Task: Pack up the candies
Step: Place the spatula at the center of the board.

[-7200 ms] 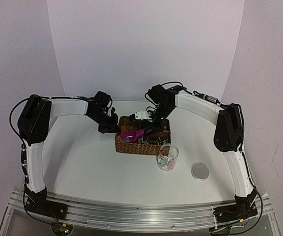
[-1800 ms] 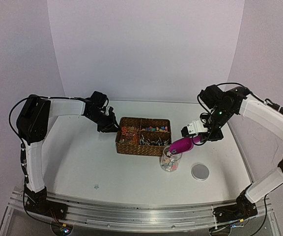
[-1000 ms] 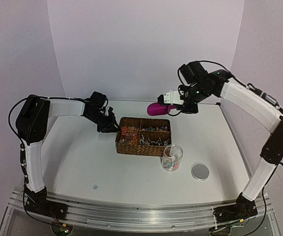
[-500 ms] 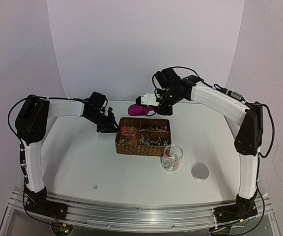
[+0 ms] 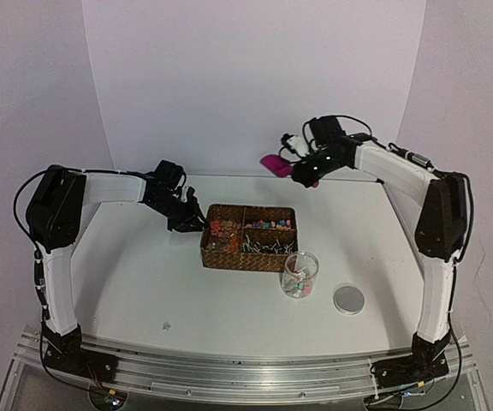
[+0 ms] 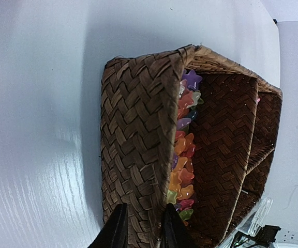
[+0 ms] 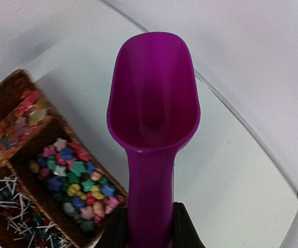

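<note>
The small glossy candies (image 5: 223, 228) in mixed colours lie in 3 places, besides a single one on the table, front left of the basket. 1 loose heap (image 6: 182, 155), mostly orange, red and pink with some purple, fills the left compartment of the brown woven basket (image 5: 238, 257), piled against its outer wall. A 2nd heap (image 7: 76, 181) of pink, blue, green and yellow pieces sits in the far right compartment. A few pink, white and pale blue ones (image 5: 294, 285) rest at the bottom of the clear upright jar (image 5: 299, 260), just beside the basket's front right corner.

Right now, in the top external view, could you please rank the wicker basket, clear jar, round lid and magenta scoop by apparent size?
1. wicker basket
2. clear jar
3. round lid and magenta scoop look alike; the scoop is raised and partly hidden in the right gripper, so unranked.
</note>
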Robot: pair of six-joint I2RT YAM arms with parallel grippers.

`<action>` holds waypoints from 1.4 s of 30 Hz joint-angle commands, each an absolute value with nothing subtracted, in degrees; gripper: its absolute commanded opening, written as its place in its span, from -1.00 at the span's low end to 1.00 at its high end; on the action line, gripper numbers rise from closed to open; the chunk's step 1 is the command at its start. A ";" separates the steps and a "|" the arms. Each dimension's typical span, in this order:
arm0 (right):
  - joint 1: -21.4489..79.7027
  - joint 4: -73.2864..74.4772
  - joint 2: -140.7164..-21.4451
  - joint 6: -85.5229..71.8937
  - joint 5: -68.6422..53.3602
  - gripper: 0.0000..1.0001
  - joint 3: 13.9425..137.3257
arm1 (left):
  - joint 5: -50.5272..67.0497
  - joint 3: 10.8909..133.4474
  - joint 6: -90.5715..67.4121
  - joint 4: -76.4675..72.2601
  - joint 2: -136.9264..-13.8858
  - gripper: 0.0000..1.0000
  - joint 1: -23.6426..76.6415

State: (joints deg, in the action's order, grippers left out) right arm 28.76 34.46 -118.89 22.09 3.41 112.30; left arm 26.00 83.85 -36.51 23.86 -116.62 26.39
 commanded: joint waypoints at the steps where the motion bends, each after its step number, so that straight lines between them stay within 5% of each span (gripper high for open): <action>1: 21.11 26.48 -107.63 -3.67 3.54 -1.00 101.43 | 24.19 82.97 -36.74 25.12 -113.83 -0.54 25.05; 9: 12.86 27.68 -101.93 -21.05 7.60 -1.00 77.23 | 24.18 82.83 -36.74 25.36 -113.68 -0.51 25.03; 18: 12.66 27.58 -105.34 -17.16 7.69 -1.00 71.06 | 24.03 81.87 -37.06 25.05 -113.00 -0.49 24.97; 28: 12.46 27.76 -108.20 -14.34 8.46 -0.23 69.79 | 24.01 81.21 -36.93 25.04 -112.06 -0.32 24.15; 35: 12.48 29.00 -106.81 -11.11 9.11 0.09 72.68 | 24.34 81.21 -36.76 24.94 -111.87 -0.27 24.08; 38: 12.48 31.00 -104.56 -10.20 8.25 0.84 75.75 | 24.55 81.35 -36.55 24.94 -111.66 -0.19 23.92; 42: 13.74 34.61 -100.01 -10.36 6.54 0.96 78.72 | 25.00 81.61 -36.10 24.87 -111.16 -0.12 23.91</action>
